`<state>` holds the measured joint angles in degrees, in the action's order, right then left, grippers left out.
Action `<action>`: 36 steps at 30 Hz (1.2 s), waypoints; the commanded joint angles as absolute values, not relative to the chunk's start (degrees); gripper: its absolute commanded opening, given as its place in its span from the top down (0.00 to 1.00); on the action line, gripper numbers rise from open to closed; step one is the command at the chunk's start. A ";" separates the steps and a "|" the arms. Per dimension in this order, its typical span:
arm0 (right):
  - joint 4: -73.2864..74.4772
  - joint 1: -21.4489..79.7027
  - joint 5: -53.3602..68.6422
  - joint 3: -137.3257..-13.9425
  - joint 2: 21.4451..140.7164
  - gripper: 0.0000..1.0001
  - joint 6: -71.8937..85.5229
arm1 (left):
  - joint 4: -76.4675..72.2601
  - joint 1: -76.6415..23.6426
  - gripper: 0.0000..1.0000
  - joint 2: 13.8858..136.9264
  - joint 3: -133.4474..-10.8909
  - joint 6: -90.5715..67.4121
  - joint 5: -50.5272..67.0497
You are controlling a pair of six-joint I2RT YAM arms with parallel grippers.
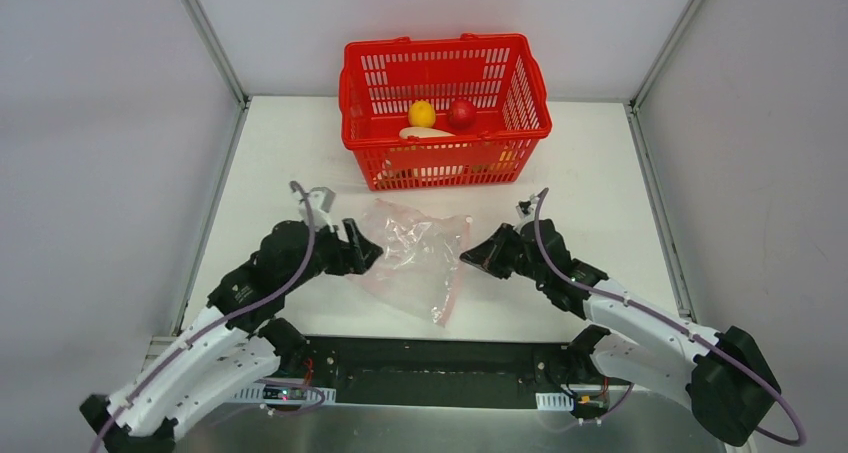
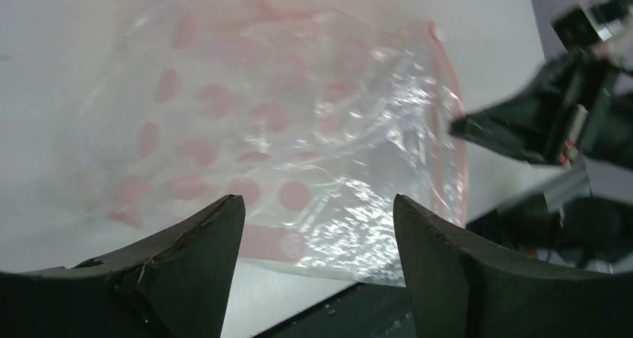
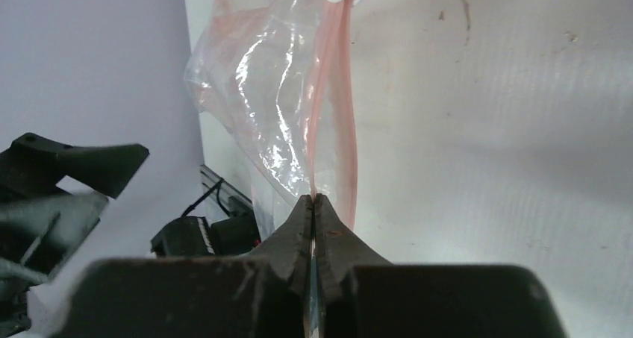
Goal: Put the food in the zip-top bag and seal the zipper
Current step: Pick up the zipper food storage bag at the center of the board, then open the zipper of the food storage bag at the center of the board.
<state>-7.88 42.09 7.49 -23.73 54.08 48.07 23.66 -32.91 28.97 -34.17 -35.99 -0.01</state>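
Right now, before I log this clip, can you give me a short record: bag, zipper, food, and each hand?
zip-top bag: empty, crumpled on the table between the arms
zipper: along the bag's right edge
right hand: shut on the zipper
left hand: open, at the bag's left side, holding nothing
food: in the red basket, behind the bag
progress: nothing bagged yet
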 commanded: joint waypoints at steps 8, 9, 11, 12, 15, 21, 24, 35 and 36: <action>-8.10 42.07 9.44 -30.98 56.52 1.00 57.97 | 23.57 -67.55 0.23 56.20 -55.65 -21.10 -15.29; -8.12 42.06 9.50 -31.09 56.49 1.00 58.38 | 23.14 -68.62 0.23 57.59 -56.50 -20.79 -15.74; -8.09 42.03 9.89 -31.32 56.30 1.00 58.83 | 22.86 -70.43 0.23 60.07 -58.24 -20.09 -17.05; -8.09 42.02 10.05 -31.41 56.27 1.00 59.07 | 23.23 -71.40 0.23 61.55 -59.33 -19.55 -17.97; -8.05 42.01 10.57 -31.95 56.17 1.00 59.72 | 26.39 -73.92 0.24 65.97 -63.39 -18.49 -22.31; -7.99 41.92 11.59 -33.00 56.76 1.00 62.10 | 26.91 -75.98 0.31 70.50 -66.45 -18.05 -24.41; -8.56 41.93 12.74 -33.44 57.09 1.00 63.28 | 29.62 -76.53 0.35 73.09 -67.42 -18.26 -25.79; -10.56 41.93 14.13 -32.95 56.34 1.00 66.90 | 33.82 -78.42 0.47 77.29 -69.47 -18.86 -34.96; -10.48 42.00 14.10 -32.96 56.31 1.00 67.01 | 34.25 -78.71 0.47 77.79 -70.01 -18.72 -35.54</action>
<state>-7.90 42.09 12.69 -30.96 56.82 64.86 30.92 -77.60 76.20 -66.04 -19.62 -29.34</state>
